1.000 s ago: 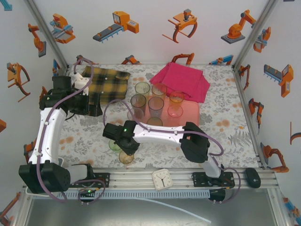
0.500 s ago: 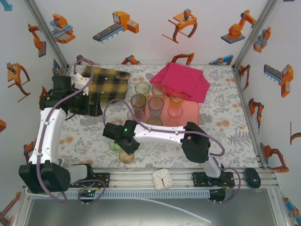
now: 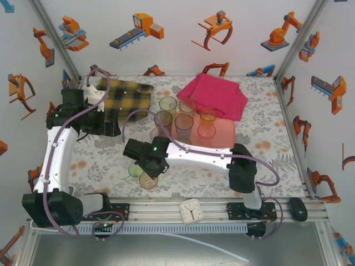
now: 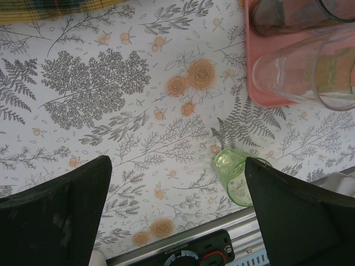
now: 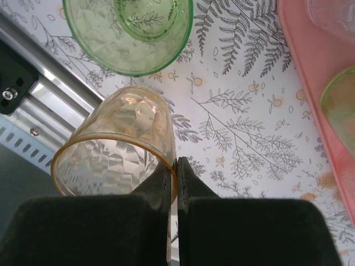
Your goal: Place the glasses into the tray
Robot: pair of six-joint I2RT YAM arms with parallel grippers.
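While the right fingers pinch shut on the rim of an amber faceted glass tumbler, one finger inside the wall and one outside, whether its base is clear of the flower-printed tabletop cannot be told. A pale green glass tumbler stands just beyond the fingertips, apart from the amber one. The aluminium rail along the tabletop's edge runs close on the fingers' left. To their right lies open printed surface up to the raised rim of the large salmon-pink rectangular tray, where other tinted tumblers stand. The left fingers hang spread wide and empty over bare tabletop, with the green tumbler just beside the right-hand finger and the tray's corner ahead to the right. Compared with a second earlier, the right arm's elbow has swung outward to the right, its wrist sits nearer the tray, and the amber tumbler lies slightly farther from the rail.
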